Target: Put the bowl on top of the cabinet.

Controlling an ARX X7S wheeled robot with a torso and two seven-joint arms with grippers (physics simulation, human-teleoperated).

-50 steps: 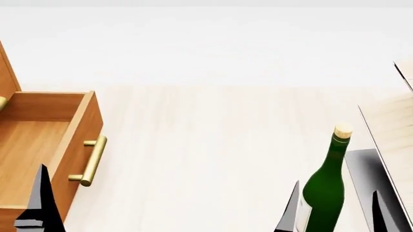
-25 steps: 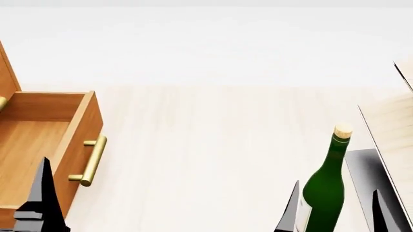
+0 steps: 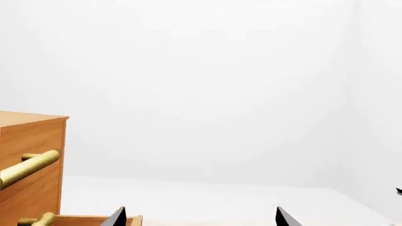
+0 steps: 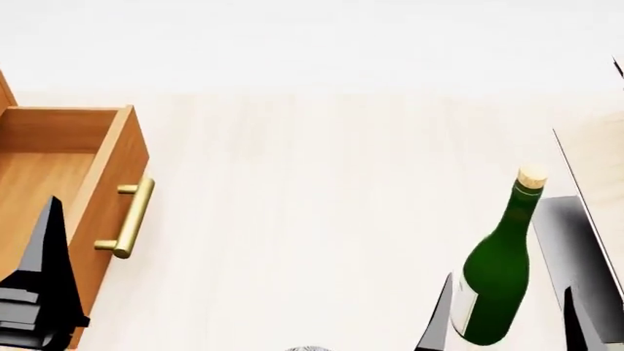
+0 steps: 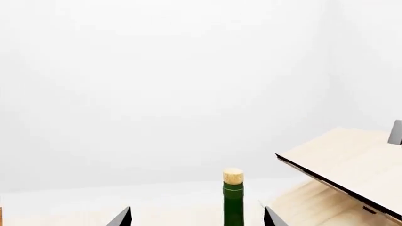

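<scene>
Only a thin grey sliver of the bowl (image 4: 307,349) shows at the bottom edge of the head view, between the two arms. The orange-brown cabinet (image 4: 107,168) stands at the left with one drawer pulled out, its brass handle (image 4: 127,218) facing the table's middle. In the left wrist view the cabinet's flat top (image 3: 28,117) is bare. My left gripper (image 3: 199,219) is open and holds nothing; its dark finger (image 4: 44,278) hangs over the open drawer's front corner. My right gripper (image 5: 197,217) is open too, with nothing between its fingers.
A tall green bottle (image 4: 497,278) with a cork stands just beyond the right gripper's fingers (image 4: 439,322), in line with the gap. A pale wooden rack (image 4: 595,168) on a dark base (image 4: 575,248) leans at the right edge. Pale tabletop (image 4: 312,190) lies between cabinet and bottle.
The head view has tilted down: the drawer and table edge sit higher in the picture and the bowl's sliver has come in at the bottom. The left gripper shows higher over the drawer.
</scene>
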